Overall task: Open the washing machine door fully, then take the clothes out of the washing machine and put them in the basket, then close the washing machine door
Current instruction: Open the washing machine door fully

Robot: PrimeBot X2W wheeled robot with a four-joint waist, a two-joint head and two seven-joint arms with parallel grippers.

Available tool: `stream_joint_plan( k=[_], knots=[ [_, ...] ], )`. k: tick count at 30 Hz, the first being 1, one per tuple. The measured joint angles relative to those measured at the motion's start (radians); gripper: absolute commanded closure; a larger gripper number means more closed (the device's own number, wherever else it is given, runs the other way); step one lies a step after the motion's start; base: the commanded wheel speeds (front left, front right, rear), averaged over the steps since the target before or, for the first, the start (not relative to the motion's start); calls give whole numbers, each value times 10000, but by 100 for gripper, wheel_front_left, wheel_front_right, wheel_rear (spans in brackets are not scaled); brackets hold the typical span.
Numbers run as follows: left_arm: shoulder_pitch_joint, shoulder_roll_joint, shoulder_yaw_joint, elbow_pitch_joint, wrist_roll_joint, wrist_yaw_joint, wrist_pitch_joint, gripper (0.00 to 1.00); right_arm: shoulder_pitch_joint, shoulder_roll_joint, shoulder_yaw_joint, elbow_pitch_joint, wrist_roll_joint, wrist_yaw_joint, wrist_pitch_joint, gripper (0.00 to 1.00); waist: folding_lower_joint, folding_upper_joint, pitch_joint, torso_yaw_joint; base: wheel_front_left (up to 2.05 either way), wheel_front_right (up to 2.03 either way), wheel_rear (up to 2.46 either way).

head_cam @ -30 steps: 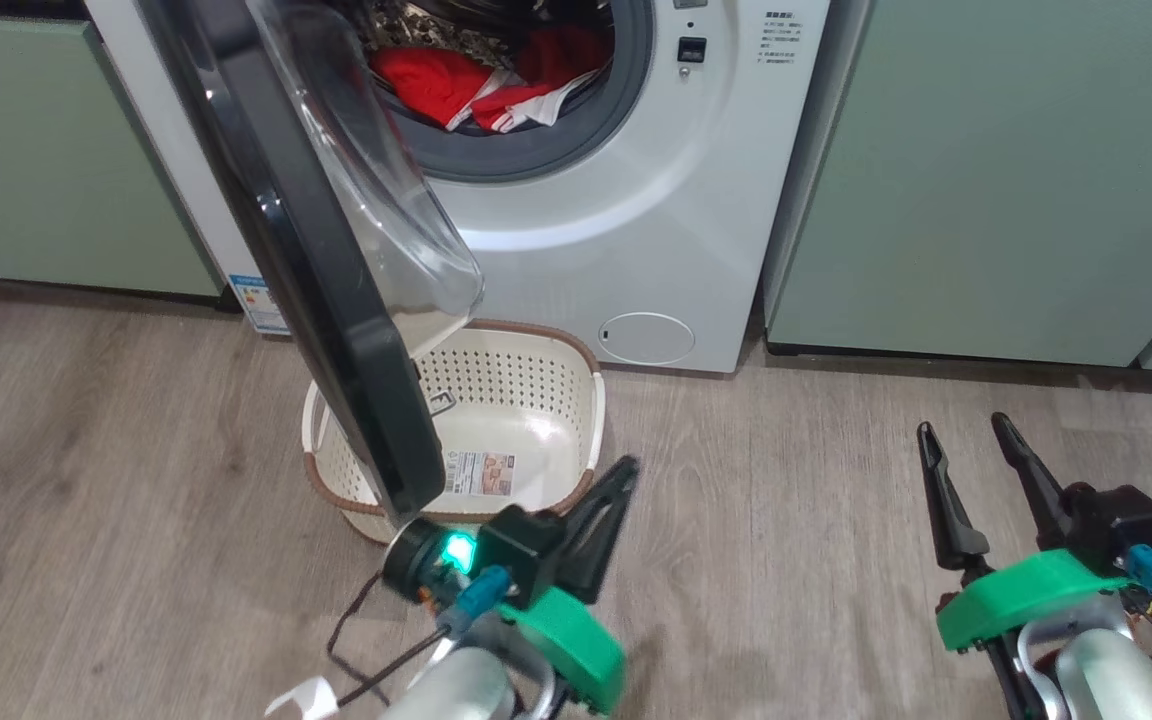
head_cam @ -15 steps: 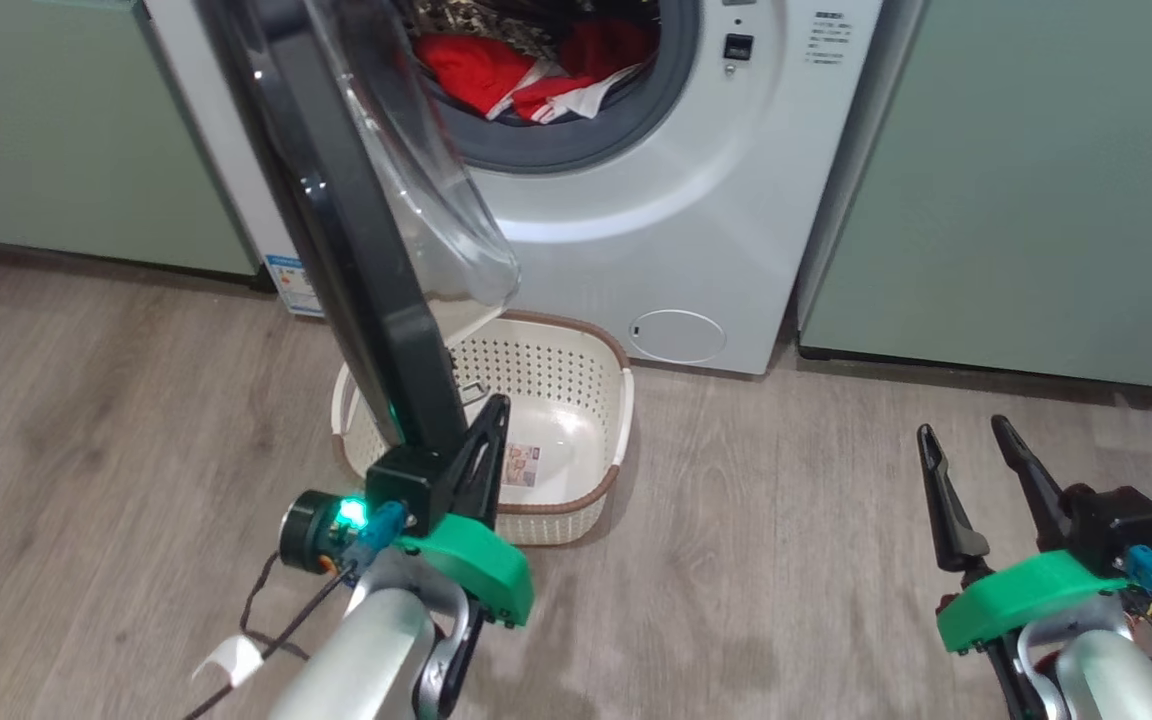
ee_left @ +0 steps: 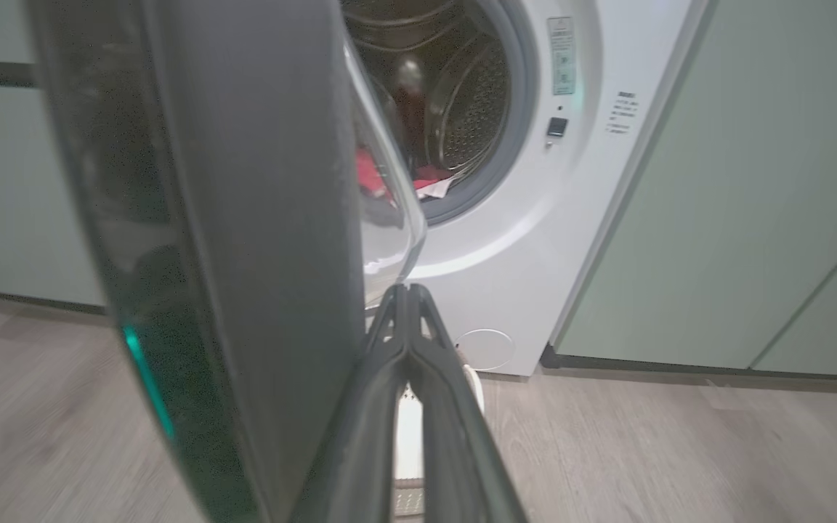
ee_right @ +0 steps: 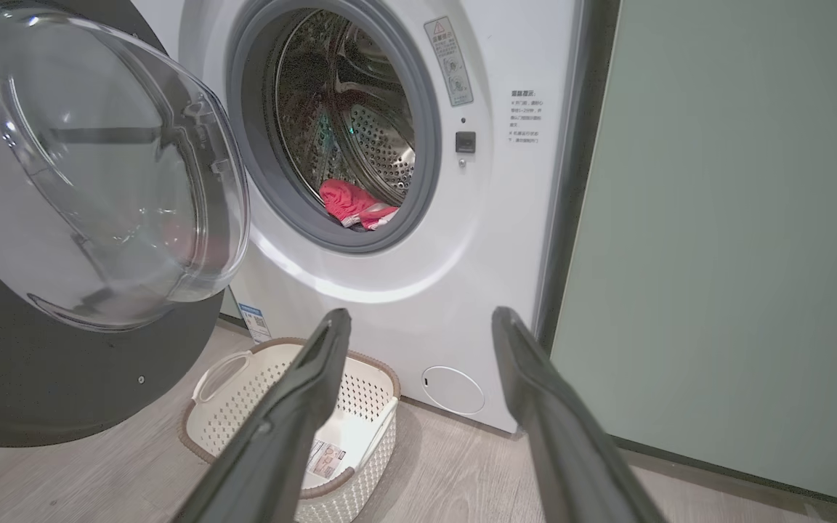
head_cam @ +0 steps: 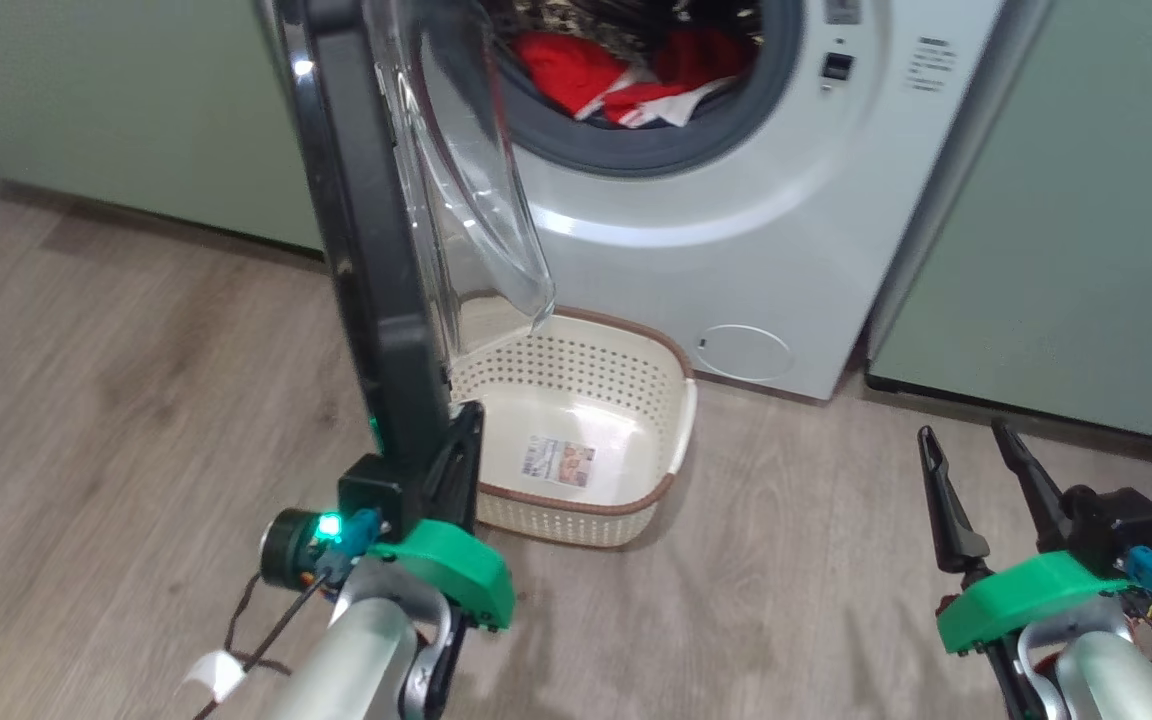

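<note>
Two dark grippers are seen: the left gripper (head_cam: 471, 415), pinched together, is set close against the lower edge of one round black-rimmed glass door (head_cam: 366, 250), and the right gripper (head_cam: 964, 432) is held spread and empty over grey wood-grain floor (head_cam: 136, 400). One cream perforated plastic basket (head_cam: 556, 370) is set under that door, before one white front-loading washing machine (head_cam: 736, 230) between pale green cabinets (head_cam: 1086, 250), with red clothes (head_cam: 566, 70) heaped at its drum mouth.

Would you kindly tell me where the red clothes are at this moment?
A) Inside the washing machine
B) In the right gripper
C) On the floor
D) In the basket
A: the clothes lie in the open mouth of the washing machine, while the basket shows just a label on its floor.
</note>
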Motion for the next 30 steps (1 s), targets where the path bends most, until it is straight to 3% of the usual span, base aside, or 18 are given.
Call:
stream_joint_plan(
  k=[9,16,22,30],
  knots=[
    [290,52,1344,59,255,-12,0,100,23,29,-61,23,0,0,0,0,0,0,-32,1049,0,0,0],
    [269,401,2675,318,454,-188,0,100,38,90,25,27,0,0,0,0,0,0,-12,1711,0,0,0],
    [-198,683,3923,918,441,-589,0,100,87,94,159,38,0,0,0,0,0,0,58,2037,0,0,0],
    [-1217,811,5154,1977,525,-1231,0,100,73,-58,320,38,44,0,0,0,0,0,430,1951,0,0,0]
  ],
)
